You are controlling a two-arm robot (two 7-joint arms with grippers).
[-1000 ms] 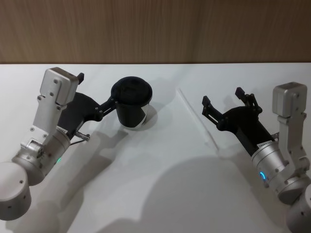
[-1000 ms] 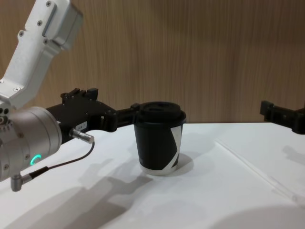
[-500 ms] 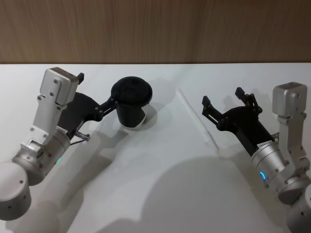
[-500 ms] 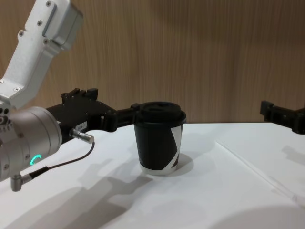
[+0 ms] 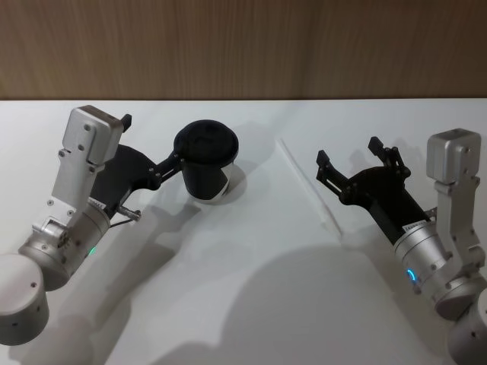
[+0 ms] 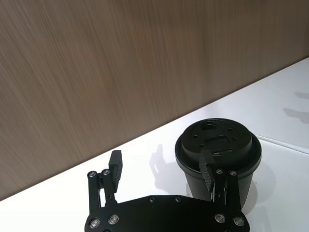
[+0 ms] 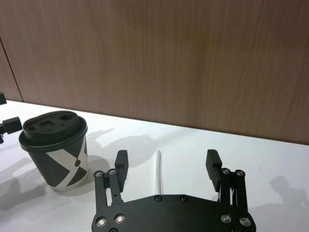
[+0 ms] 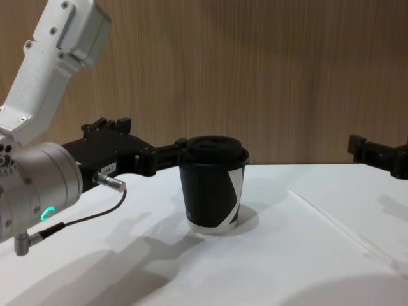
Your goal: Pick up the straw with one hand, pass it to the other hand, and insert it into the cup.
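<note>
The white straw (image 5: 308, 186) lies flat on the table, right of the black cup (image 5: 207, 163), which stands upright with its lid on. My right gripper (image 5: 348, 150) hovers open just right of the straw's near half. In the right wrist view the straw (image 7: 158, 173) shows on the table between that gripper's (image 7: 166, 160) spread fingers, and nothing is held. My left gripper (image 5: 151, 139) is open beside the cup, with one fingertip (image 5: 176, 158) at the cup's left side. The cup (image 6: 217, 150) stands past that finger, not between the two.
The white table (image 5: 251, 296) ends at a brown wood-grain wall (image 5: 243, 46) close behind the cup and straw. From the side, the cup (image 8: 213, 185) stands mid-table and the straw (image 8: 338, 226) runs toward the near right.
</note>
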